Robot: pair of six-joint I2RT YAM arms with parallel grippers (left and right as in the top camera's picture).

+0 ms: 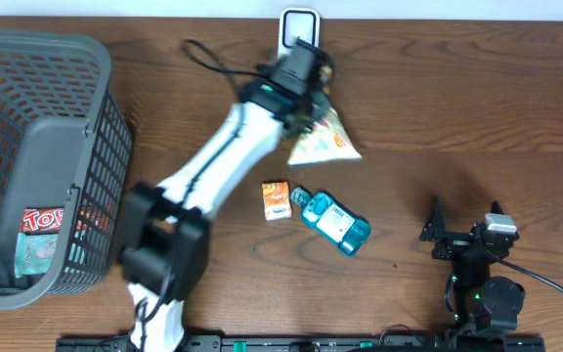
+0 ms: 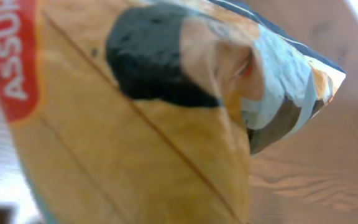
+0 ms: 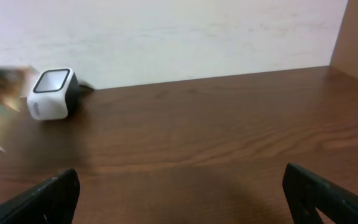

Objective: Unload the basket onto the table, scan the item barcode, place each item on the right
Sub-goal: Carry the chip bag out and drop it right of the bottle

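Yellow-orange snack bag held tilted just beside the white barcode scanner

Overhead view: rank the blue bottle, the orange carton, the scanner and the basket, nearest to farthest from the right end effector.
From the right end effector:
1. blue bottle, lying mid-table to its left.
2. orange carton, just past the bottle, further left.
3. scanner, at the table's far edge.
4. basket, at the far left side.
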